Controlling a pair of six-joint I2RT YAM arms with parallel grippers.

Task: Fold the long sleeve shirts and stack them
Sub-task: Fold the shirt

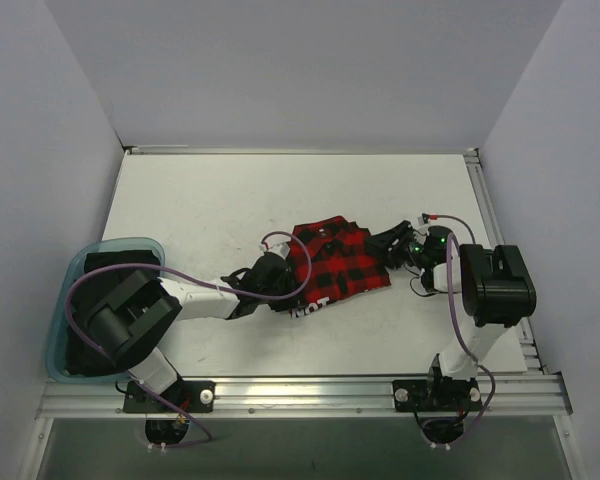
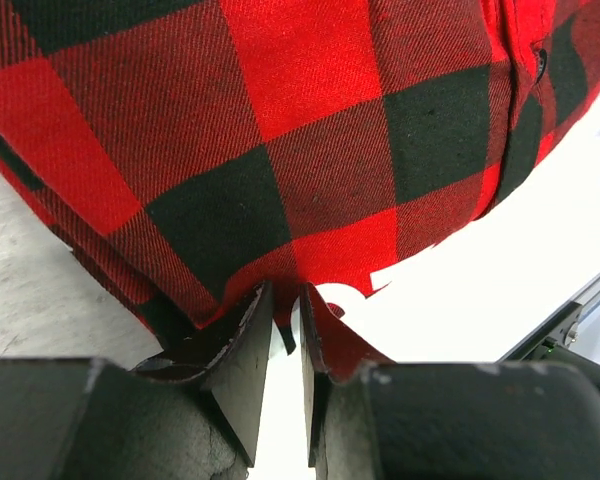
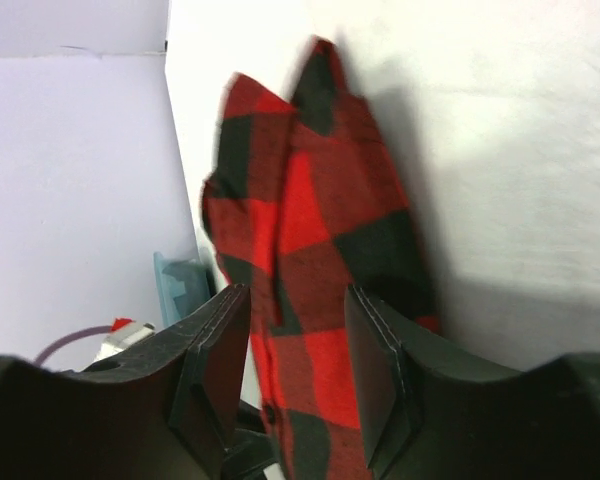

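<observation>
Within left claw (image 2: 285, 300), not right claw (image 3: 298, 295), sits shirt (image 1: 335, 262).

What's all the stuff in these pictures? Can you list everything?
shirt: one, red-and-black check with white letters at its near edge, bunched in the middle of the table
bin: one, light blue, at the table's left edge
dark thing: one, black, inside the bin; too hidden to name
table: one, white, under everything
rail: one, silver metal, along the table's near edge
walls: pale grey, on three sides
left gripper: one, black, pinching the shirt's left edge
right gripper: one, black, fingers open at the shirt's right side
</observation>
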